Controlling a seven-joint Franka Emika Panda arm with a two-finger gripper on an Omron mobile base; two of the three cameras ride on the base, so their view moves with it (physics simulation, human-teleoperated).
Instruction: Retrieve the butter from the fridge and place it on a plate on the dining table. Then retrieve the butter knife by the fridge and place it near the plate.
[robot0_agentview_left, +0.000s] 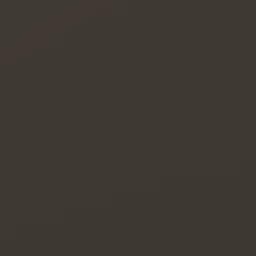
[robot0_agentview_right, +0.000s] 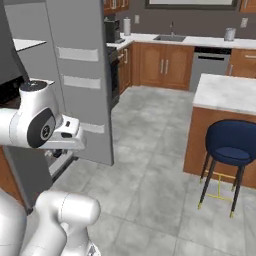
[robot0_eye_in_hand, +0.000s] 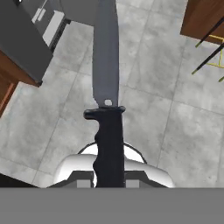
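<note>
My gripper (robot0_eye_in_hand: 108, 179) is shut on the butter knife (robot0_eye_in_hand: 107, 109). Its black handle sits between the fingertips (robot0_eye_in_hand: 85, 180), and the grey blade points away over the grey tiled floor. In the right base view my arm's hand (robot0_agentview_right: 65, 134) hangs at the left beside the fridge (robot0_agentview_right: 82, 75), whose grey door stands open. The dining table (robot0_agentview_right: 225, 92), marble-topped with brown wood sides, stands to the right across the floor. The butter and the plate are out of view.
A blue stool (robot0_agentview_right: 231, 142) with dark legs stands against the island's near side. Wooden cabinets, a sink counter (robot0_agentview_right: 170, 39) and a steel dishwasher (robot0_agentview_right: 210, 67) line the back wall. Open tiled floor (robot0_agentview_right: 150, 165) lies between fridge and island. The left base view is uniformly dark.
</note>
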